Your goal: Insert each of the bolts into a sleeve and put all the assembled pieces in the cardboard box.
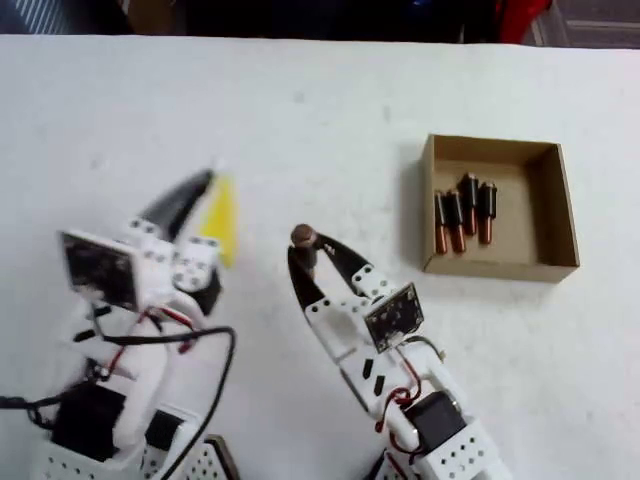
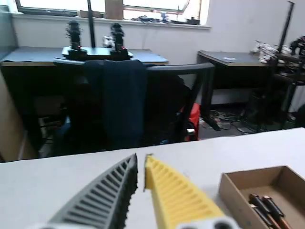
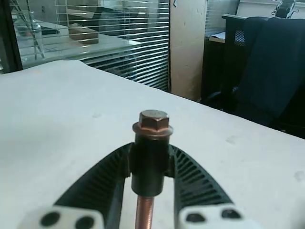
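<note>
Four pieces (image 1: 462,215) already in box (image 1: 562,210), 3 o'clock on worktop (image 1: 300,110). Right end effector (image 1: 308,258) clamps fifth bolt-in-sleeve (image 1: 303,238) near centre; boxing it remains. Left end effector (image 1: 214,183) narrow, empty, 9 o'clock.

We are in an office-like robotics lab. The white table (image 1: 300,120) runs to the upper edge of the high view. Beyond it, the left wrist view shows dark desks (image 2: 114,55), one carrying two small robot arms (image 2: 116,38) under a window (image 2: 152,5). There is also a black chair (image 2: 181,95) draped with a jacket (image 2: 119,100), and cables (image 2: 224,117) lie on the floor. The right wrist view shows slatted blinds (image 3: 109,28) behind glass.
</note>
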You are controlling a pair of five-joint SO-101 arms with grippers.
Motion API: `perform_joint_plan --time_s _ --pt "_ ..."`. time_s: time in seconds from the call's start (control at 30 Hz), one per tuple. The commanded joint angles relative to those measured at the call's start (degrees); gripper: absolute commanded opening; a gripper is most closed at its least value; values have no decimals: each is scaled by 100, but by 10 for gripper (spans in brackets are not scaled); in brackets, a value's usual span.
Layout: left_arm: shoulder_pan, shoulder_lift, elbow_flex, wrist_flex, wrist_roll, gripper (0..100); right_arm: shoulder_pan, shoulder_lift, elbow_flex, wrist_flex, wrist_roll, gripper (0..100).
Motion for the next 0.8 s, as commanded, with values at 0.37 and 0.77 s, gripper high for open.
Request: perform_joint_plan --time_s 0.37,0.77 --pt "-1323 -892 -88 624 -554 24 154 -84 53 136 0 17" --pt "-1807 -1631 862 651 -563 24 154 -84 53 251 0 17"
